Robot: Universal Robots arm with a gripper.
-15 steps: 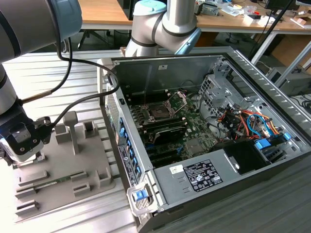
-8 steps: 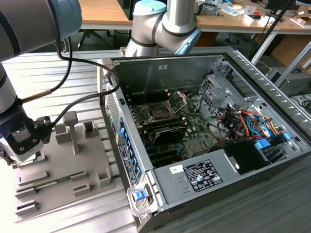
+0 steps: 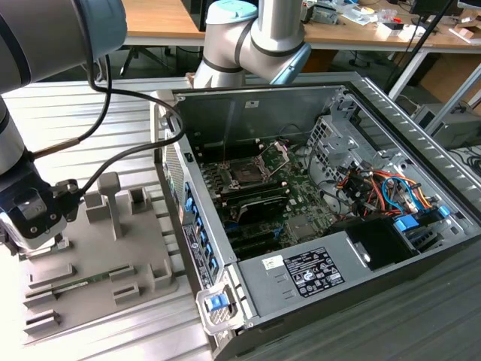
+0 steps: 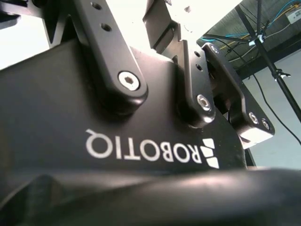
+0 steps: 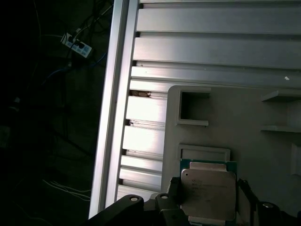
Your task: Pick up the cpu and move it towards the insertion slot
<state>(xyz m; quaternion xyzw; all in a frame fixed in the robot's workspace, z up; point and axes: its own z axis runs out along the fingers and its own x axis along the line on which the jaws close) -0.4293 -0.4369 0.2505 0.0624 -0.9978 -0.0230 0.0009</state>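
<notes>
The cpu (image 5: 207,190) lies flat in the first wrist view, its silvery lid facing the camera over a green board rim. Faint print lines cross the lid but are too small to make out. It is close to square and partly cut off, so no long axis can be told; its sides run parallel to the edges of the grey fixture plate (image 5: 225,117) below it. The gripper (image 5: 209,200) is narrowed onto it, with a black finger (image 5: 172,188) against one side and another at the opposite side. The chip sits over a framed nest near a corner of the plate, just beside a square pocket (image 5: 193,106). That corner is close to the edge of the slatted aluminium bench (image 5: 146,108), and a power strip (image 5: 75,42) lies on the dark floor beyond.

In the second wrist view, black linkage arms (image 5: 115,56) with screw heads stand over the black housing, which bears white lettering (image 4: 146,148). A tripod stand (image 4: 277,75) rises behind.

In the exterior view the gripper (image 3: 34,226) hangs over the fixture plate's corner at the exterior view's left. The insertion slot (image 3: 246,171) is well apart from it, on the motherboard inside the open computer case (image 3: 174,195), with its metal retaining plate (image 3: 279,153) swung up. A printed label (image 3: 304,271) sits on the power supply.
</notes>
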